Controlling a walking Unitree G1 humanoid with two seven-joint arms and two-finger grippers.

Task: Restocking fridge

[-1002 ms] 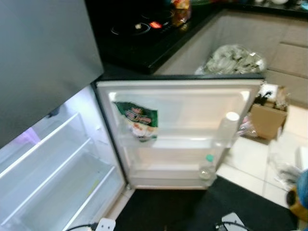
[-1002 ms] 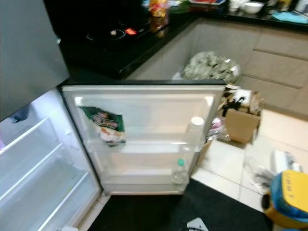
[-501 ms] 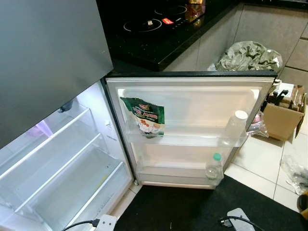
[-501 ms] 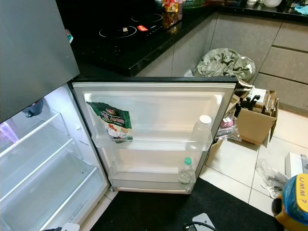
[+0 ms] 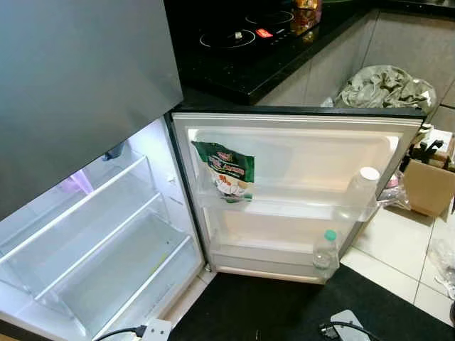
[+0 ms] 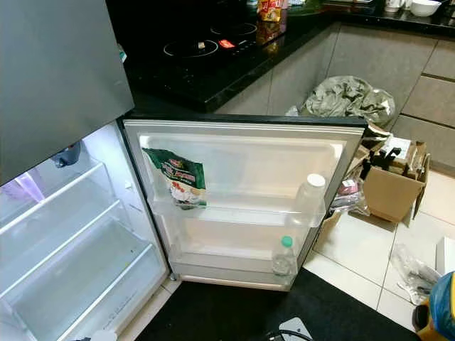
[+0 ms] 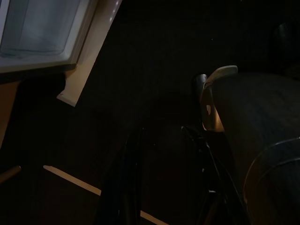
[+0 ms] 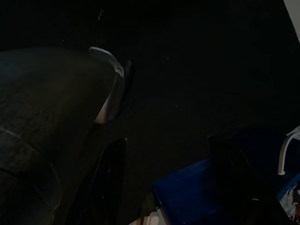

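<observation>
While the fridge door [image 6: 242, 199] stands wide open, its upper shelf holds a green pouch [image 6: 179, 177] near the hinge and a clear bottle [image 6: 309, 199] at the far end. On the shelf below stands a smaller green-capped bottle [image 6: 283, 257]. Beside the door, the lit fridge shelves [image 5: 99, 241] are partly cut off. Both wrist views are very dark: the left gripper [image 7: 164, 178] and right gripper [image 8: 164, 187] hang over a black mat [image 6: 234, 312], each with fingers apart. A blue object [image 8: 201, 192] below the right gripper is hard to identify.
</observation>
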